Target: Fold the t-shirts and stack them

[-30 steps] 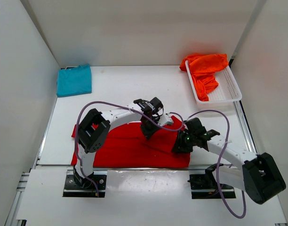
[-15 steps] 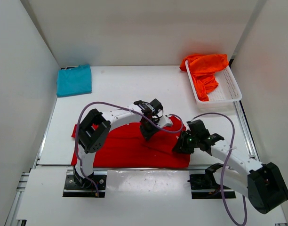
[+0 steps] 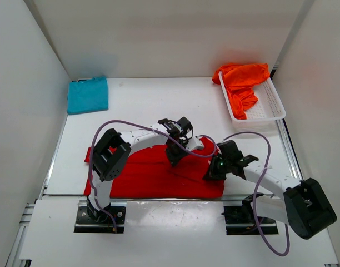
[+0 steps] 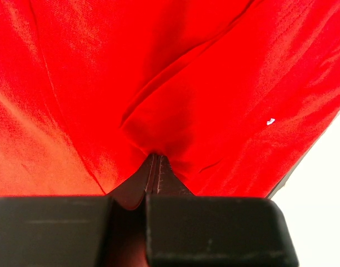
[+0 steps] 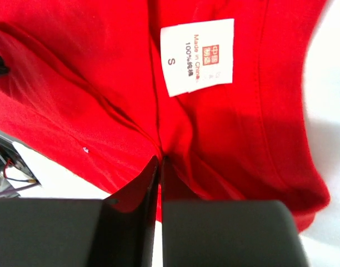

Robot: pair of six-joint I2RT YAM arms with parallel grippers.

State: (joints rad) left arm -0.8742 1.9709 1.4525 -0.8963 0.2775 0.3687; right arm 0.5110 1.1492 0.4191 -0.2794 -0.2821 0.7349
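You have both claws on the red t-shirt (image 3: 148,175). It lies spread out on the near part of the surface (image 3: 153,105), wide from left to right.

The left claw (image 3: 174,157) is squeezed tight shut on a little ridge of red cloth, well in from the far edge of the shirt and near its middle. The right claw (image 3: 210,173) is closed too. It has a thin fold of the same shirt between its fingers, right by the neck, where the white label (image 5: 196,55) is sewn in. That is the right end of the shirt. The two claws sit near each other, with red cloth bunched between them.

To do this fold well, I think you should lift both claws together and at the same height. Go slowly, so the cloth does not slip out or pull tight between them. The right claw's pinch looks thin, so watch it as you lift. Lay the cloth down flat before you let go.

The teal-blue t-shirt (image 3: 88,94) is folded at the far left. The orange t-shirt (image 3: 242,78) is in a heap in the white basket (image 3: 273,105) at the far right, not folded yet.
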